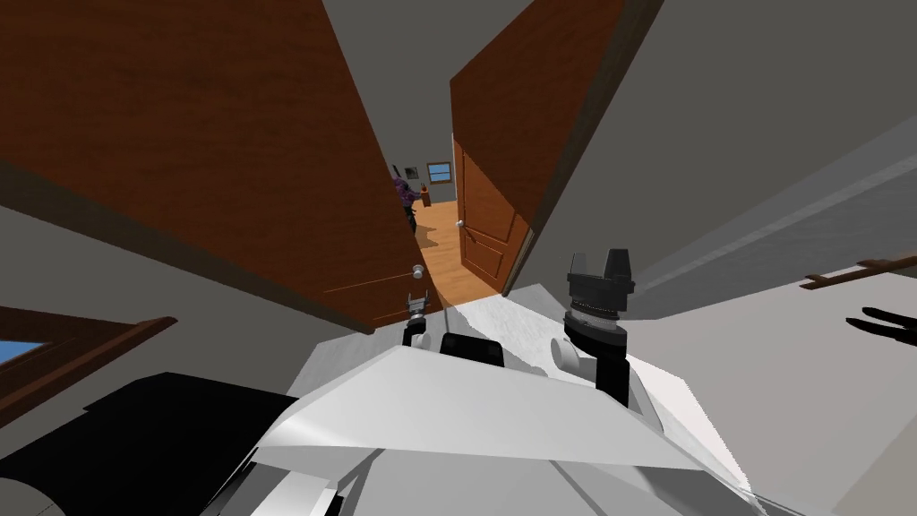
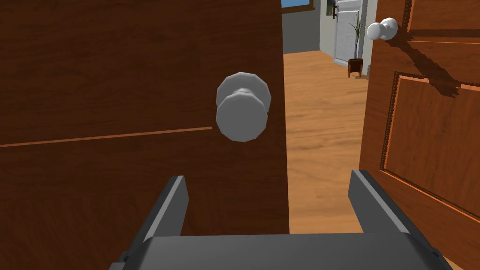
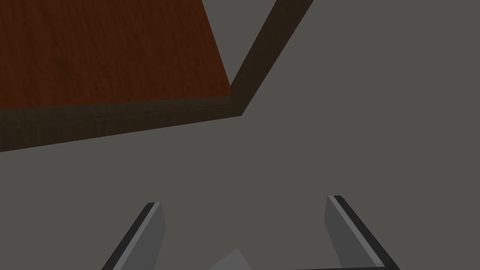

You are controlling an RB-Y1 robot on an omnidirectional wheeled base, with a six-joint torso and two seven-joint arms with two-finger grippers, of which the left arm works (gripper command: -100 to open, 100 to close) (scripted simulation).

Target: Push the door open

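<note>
The dark brown door [image 2: 117, 93] runs past the frame edges, so its top and hinge side are cut off. Its free edge lies just past the knob [image 2: 242, 106]. The face is a smooth wood grain crossed by one thin, lighter line level with the knob. The knob is pale grey and faceted, a many-sided disc in front of a wider one, and the front disc hides its neck.

The left hand [image 2: 269, 176] sits just below the knob with its flat grey fingers spread. One finger lies before the door face and the other before the gap. Whether either touches the wood cannot be told.

Beyond the knob, through the gap, a strip of orange plank floor [image 2: 323, 140] leads to a potted plant [image 2: 356, 61]. Across the gap from the knob stands a lighter, panelled second door [image 2: 431, 131] with beaded trim and a white knob.

The right hand [image 3: 243, 201] is raised well to the right of the knob, fingers spread and holding nothing.
</note>
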